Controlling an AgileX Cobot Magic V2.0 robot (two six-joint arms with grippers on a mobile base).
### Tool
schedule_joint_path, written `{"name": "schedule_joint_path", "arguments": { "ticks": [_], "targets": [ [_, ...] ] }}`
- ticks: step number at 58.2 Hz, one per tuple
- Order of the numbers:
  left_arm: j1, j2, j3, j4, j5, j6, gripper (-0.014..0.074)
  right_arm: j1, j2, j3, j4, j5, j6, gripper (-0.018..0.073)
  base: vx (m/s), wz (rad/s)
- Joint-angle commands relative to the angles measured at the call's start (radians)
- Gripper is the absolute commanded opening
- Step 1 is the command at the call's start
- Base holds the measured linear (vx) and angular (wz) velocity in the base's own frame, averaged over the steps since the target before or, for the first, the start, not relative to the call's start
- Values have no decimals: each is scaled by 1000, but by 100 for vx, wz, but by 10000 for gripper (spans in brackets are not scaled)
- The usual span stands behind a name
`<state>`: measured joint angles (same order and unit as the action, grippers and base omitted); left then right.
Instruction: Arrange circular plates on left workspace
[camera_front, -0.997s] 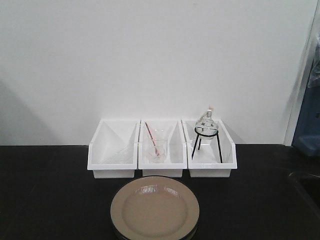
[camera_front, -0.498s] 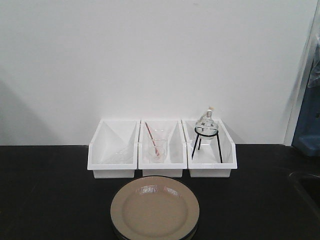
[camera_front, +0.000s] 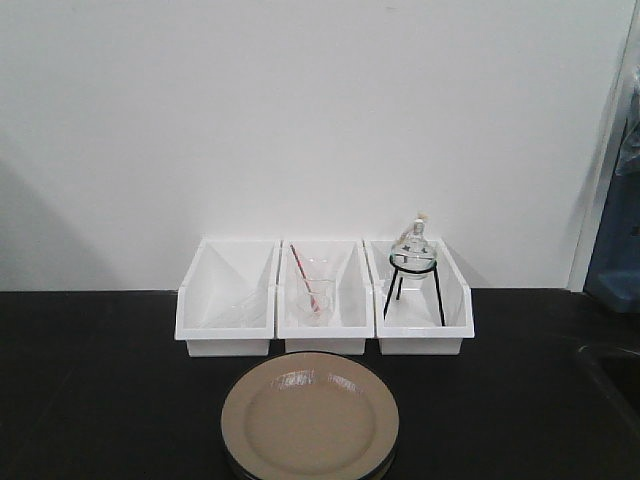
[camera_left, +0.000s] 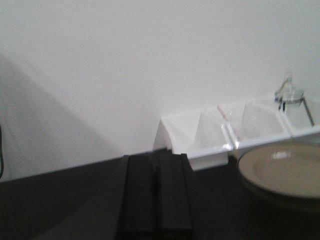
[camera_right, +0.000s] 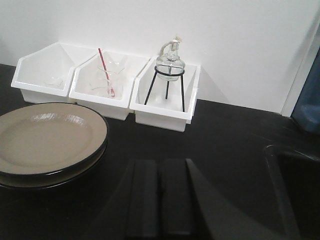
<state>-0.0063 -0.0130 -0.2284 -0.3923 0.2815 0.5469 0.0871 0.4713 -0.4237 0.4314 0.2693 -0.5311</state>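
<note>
We see two stacked glossy tan round plates with dark rims (camera_front: 309, 418) on the matte black bench (camera_front: 100, 400), just before the white plastic bins (camera_front: 322, 296). Left end effector (camera_left: 157, 192) and right end effector (camera_right: 160, 200) both pinched narrow, holding nothing. We'd widen the left one, catch only the top rim.

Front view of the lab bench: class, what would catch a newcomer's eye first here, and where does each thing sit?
First the stack of circular plates, glossy beige with dark rims, at the near middle of the black benchtop. Behind them, against the white wall, stand three white bins in a row; the right one holds a glass flask on a black wire tripod, the middle one glassware with a red rod.
</note>
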Motion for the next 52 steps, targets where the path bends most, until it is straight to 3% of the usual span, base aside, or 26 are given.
{"name": "schedule_joint_path", "arguments": {
  "ticks": [1,6,12,14,20,29,52],
  "targets": [
    [-2,-15,55,145,-54,-120,0,-1,3,-28,4,-71,0,-3,0,0],
    [-2,-14,149,219,-72,-215,0,-1,2,-28,4,-71,0,-3,0,0],
    [-2,-14,273,246,-215,-314,0,-1,2,-28,4,-71,0,-3,0,0],
    [-2,-14,278,260,-200,-338,0,-1,2,-28,4,-71,0,-3,0,0],
    [-2,-14,270,306,-230,-338,0,-1,3,-28,4,-71,0,-3,0,0],
    [-2,-14,269,244,-235,-340,0,-1,3,-28,4,-69,0,-3,0,0],
    [-2,-13,269,244,-232,-340,0,-1,3,-28,4,-71,0,-3,0,0]
  ]
}}
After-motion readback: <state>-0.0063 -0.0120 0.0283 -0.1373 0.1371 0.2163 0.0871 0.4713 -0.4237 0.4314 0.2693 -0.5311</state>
